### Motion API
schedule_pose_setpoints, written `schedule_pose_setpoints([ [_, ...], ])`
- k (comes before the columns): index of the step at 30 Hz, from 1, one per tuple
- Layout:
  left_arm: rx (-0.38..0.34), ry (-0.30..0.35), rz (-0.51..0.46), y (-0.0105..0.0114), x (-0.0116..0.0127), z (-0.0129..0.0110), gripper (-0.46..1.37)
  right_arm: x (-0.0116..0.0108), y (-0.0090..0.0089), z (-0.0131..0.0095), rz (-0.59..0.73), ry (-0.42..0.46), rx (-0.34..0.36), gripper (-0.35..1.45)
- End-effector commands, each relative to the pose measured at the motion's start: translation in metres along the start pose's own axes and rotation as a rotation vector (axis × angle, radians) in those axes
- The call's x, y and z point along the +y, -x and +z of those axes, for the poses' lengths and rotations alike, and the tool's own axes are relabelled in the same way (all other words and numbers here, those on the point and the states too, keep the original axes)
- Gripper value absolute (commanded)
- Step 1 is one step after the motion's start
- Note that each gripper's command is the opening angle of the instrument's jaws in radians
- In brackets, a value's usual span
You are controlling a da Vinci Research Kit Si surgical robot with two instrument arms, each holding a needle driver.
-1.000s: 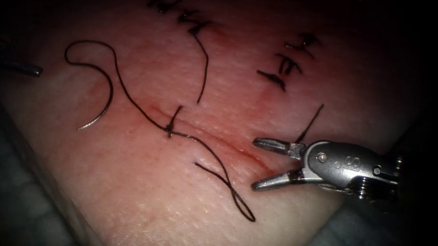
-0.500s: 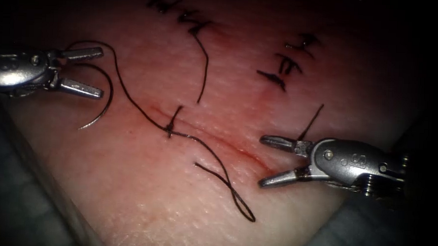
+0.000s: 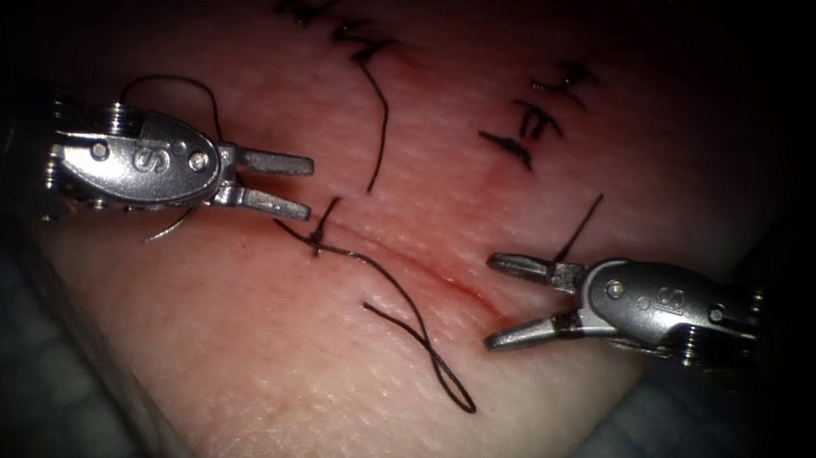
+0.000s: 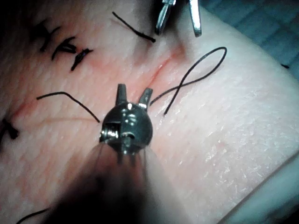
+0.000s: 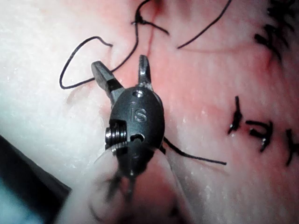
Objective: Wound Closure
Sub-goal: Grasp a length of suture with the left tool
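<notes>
The cut (image 3: 424, 274) runs as a red line across the tissue (image 3: 264, 361), with one knotted stitch (image 3: 315, 243) on it. My left tool (image 3: 290, 187) hangs open and empty just up-left of that knot. It covers most of the curved needle, whose tip (image 3: 162, 234) lies flat on the tissue left of the cut, out of the tissue. Thread (image 3: 171, 81) arcs from under the tool to the knot, then trails into a loop (image 3: 443, 377). My right tool (image 3: 506, 300) stands open and empty at the cut's right end. The wrist views show the left jaws (image 4: 134, 95) and the right jaws (image 5: 124, 72) both spread.
Older dark stitches (image 3: 532, 124) sit at the back right and more (image 3: 343, 29) at the back. A long thread tail (image 3: 380, 127) and a short cut end (image 3: 578, 227) lie on the tissue. The tissue's edge (image 3: 602, 403) drops off at the lower right.
My left tool came in from the left and moved right over the needle to just beside the knot. The right tool shifted slightly right, jaws still open.
</notes>
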Motion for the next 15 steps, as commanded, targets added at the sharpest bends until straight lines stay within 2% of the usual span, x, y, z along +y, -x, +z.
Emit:
schedule_pose_setpoints([
  [1,-0.043,0.011,0.015,0.0002,0.0001,0.0006,0.36,0.0,0.0,-0.0001,0.0,-0.002,0.0,0.72],
  [5,-0.116,0.031,0.043,0.0017,0.0003,0.0027,0.34,-0.0001,0.0001,-0.0001,-0.001,-0.001,-0.001,0.73],
  [15,-0.203,0.073,0.067,0.0043,0.0004,0.0075,0.32,-0.0002,0.0001,-0.0001,-0.002,-0.001,-0.001,0.73],
])
